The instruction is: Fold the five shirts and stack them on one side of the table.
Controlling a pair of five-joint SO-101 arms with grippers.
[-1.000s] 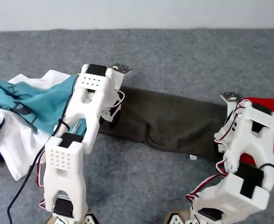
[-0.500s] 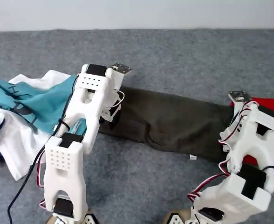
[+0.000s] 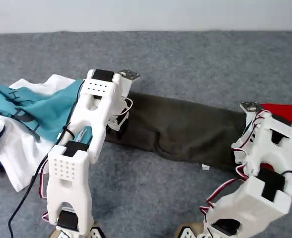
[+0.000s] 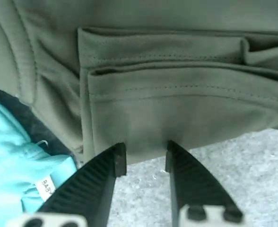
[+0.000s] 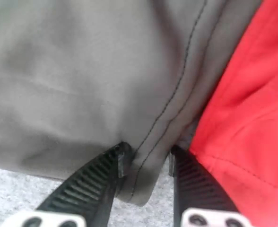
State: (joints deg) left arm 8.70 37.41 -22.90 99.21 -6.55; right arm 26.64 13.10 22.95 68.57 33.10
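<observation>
The olive shirt [image 3: 185, 131] lies folded into a long strip across the middle of the table. My left gripper [image 4: 144, 158] is at the strip's left end, part open at its layered hem [image 4: 143, 137]. At the strip's right end, beside the red shirt [image 3: 285, 116], my right gripper [image 5: 146, 161] is part open at the stitched corner [image 5: 141, 189], which lies between the fingers. A teal shirt [image 3: 34, 111] lies over a white shirt [image 3: 9, 148] at the table's left. In the high view the left arm [image 3: 94, 114] and the right arm [image 3: 265, 148] hide both grippers.
Grey carpet-like tabletop [image 3: 185, 64] runs bare behind the olive strip and in front of it between the two arm bases. A black cable [image 3: 29, 191] trails by the left arm's base. The red shirt reaches the table's right edge.
The right arm's wrist swung a little to the right, then came back left and lower over the olive shirt's right end. The left arm and the shirts stayed still.
</observation>
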